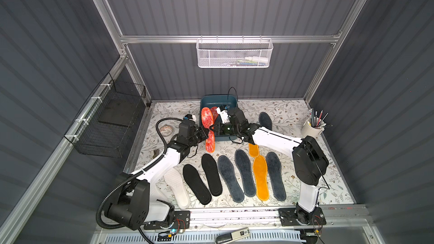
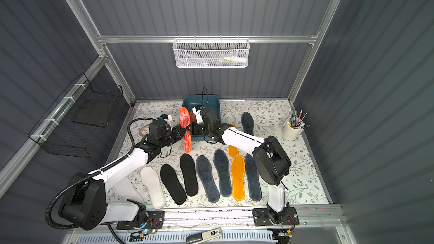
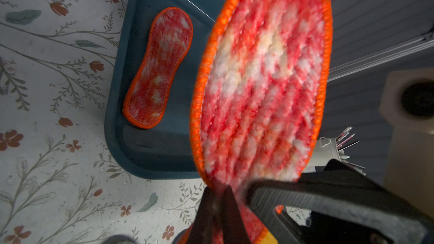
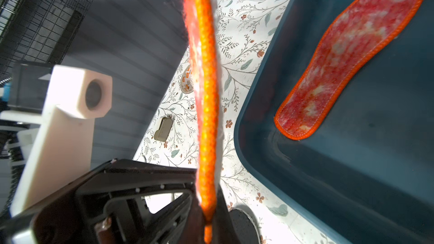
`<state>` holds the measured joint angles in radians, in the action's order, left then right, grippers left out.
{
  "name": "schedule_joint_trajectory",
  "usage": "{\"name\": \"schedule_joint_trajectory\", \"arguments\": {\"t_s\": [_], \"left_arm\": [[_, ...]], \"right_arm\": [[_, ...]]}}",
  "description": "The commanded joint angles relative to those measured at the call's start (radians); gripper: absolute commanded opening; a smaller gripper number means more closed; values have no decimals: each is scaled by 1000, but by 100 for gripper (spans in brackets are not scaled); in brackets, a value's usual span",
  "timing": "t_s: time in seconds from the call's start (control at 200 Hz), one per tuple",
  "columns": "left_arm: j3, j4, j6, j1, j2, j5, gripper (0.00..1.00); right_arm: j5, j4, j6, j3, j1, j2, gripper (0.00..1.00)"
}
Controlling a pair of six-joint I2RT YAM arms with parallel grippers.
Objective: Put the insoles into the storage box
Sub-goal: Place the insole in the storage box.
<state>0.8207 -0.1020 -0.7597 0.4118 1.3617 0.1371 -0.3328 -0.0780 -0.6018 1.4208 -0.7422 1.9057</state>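
While the mottled insole (image 1: 207, 123) stood on edge just beside the box (image 1: 217, 101), right gripper (image 4: 206, 207) clamped tight on it and left gripper (image 3: 219, 198) pinching it too, opposing pulls could've twisted it free onto the table (image 1: 293, 118).

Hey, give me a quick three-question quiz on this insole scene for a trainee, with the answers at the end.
1. True or false: the storage box already holds one red-orange insole.
2. Multiple choice: how many orange-yellow insoles lie on the table? A) one B) two C) four
3. Short answer: what is the right gripper shut on?

Key
1. True.
2. B.
3. The raised red-orange insole, held on edge beside the box.
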Motion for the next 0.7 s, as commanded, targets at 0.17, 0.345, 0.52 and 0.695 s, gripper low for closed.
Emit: {"name": "schedule_joint_trajectory", "arguments": {"t_s": [0.17, 0.345, 0.52, 0.695], "left_arm": [[29, 40, 113, 5, -99, -40, 100], [-7, 85, 159, 5, -205, -122, 100], [-60, 165, 185, 5, -343, -207, 100], [-107, 277, 186, 5, -472, -277, 100]], "right_arm": [[-20, -27, -2, -61, 59, -99, 0], [-46, -22, 10, -69, 140, -112, 0], [-102, -14, 20, -4, 215, -58, 0], [-132, 3, 46, 104, 244, 37, 0]]}}
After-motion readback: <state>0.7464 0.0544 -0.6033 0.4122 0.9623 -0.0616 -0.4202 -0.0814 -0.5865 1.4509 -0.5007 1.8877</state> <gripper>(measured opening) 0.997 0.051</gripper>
